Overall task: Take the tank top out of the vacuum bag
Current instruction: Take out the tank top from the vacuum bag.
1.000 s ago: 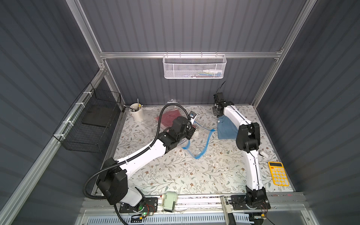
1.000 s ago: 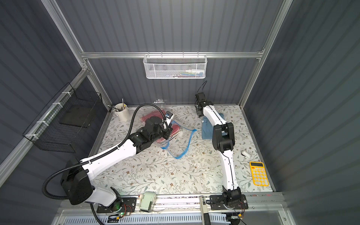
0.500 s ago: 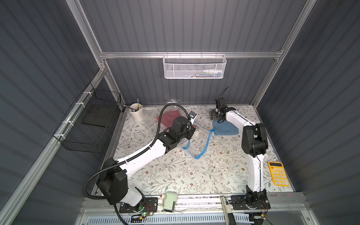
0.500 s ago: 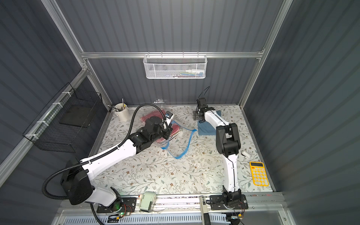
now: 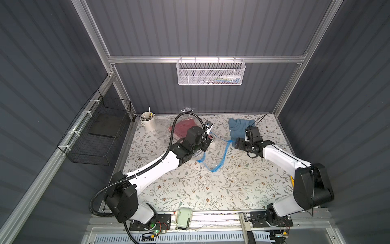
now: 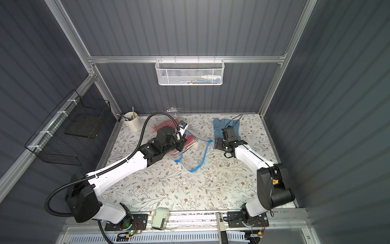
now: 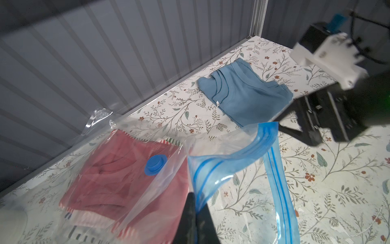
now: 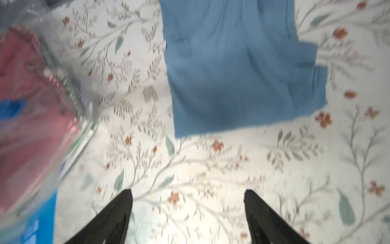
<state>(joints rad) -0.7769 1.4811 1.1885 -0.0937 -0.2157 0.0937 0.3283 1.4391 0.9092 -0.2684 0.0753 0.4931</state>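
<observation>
At the left, the left end effector is pinched shut on the mouth edge of the vacuum bag, beside the blue zip strip. This grip likely anchors the bag and props its mouth open. Red folded clothes lie inside, under the valve cap. Further right, at the far side, the blue tank top lies flat on the tabletop, wholly outside the bag. Just nearer, the right end effector hovers with jaws spread wide, holding nothing. The task looks still under way.
</observation>
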